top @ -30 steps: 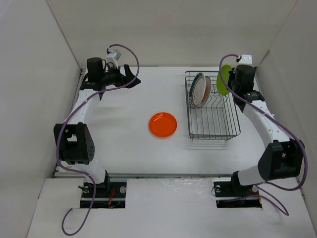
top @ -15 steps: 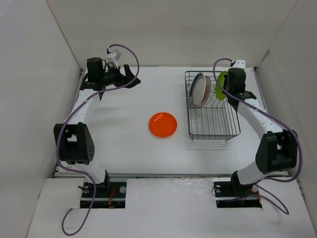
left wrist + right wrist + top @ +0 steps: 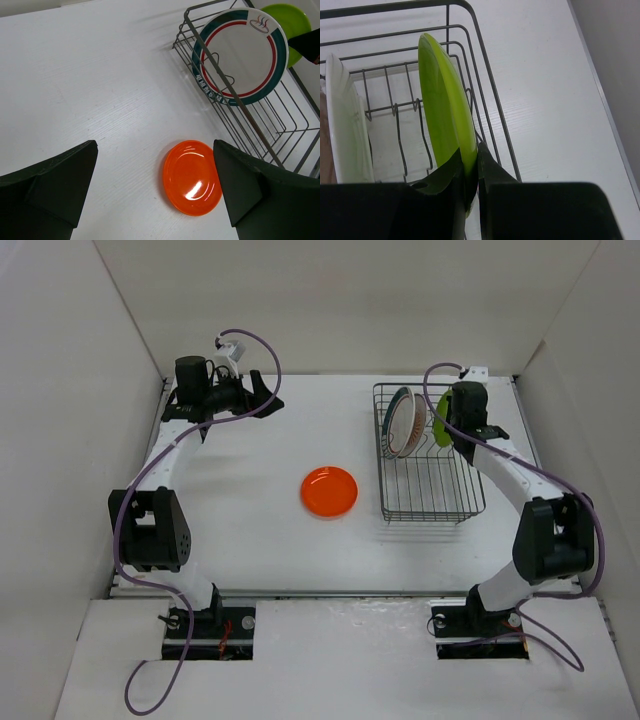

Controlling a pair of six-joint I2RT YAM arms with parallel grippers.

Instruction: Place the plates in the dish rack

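At about 10 o'clock on the desk (image 3: 250, 540), seen from above, the left gripper (image 3: 262, 392) hangs over the surface with its tips aimed toward 3 o'clock. In its own wrist view the left gripper (image 3: 155, 192) has its dark fingers (image 3: 55, 180) spread wide, with nothing between them. Near the middle of the desk the orange plate (image 3: 329, 491) lies flat and face up, at roughly 8 o'clock from the rack (image 3: 430, 502) and clear of its wire; the left wrist view shows the orange plate (image 3: 192, 177) just beside the rack's (image 3: 280, 135) near corner but not touching it. The rack sits at about 2 o'clock on the desk. At its far end the teal plate (image 3: 397, 405) stands on edge among the prongs, face toward 9 o'clock, and the sunburst plate (image 3: 409, 427) leans right behind it on the 3 o'clock side. Next along, apart from those two, the green plate (image 3: 441, 418) is upright on edge inside the rack's outline, near the far 3 o'clock corner. The right gripper (image 3: 469, 167) pinches the green plate (image 3: 445, 105) at its rim. Whether this plate rests on the wires, I cannot tell.
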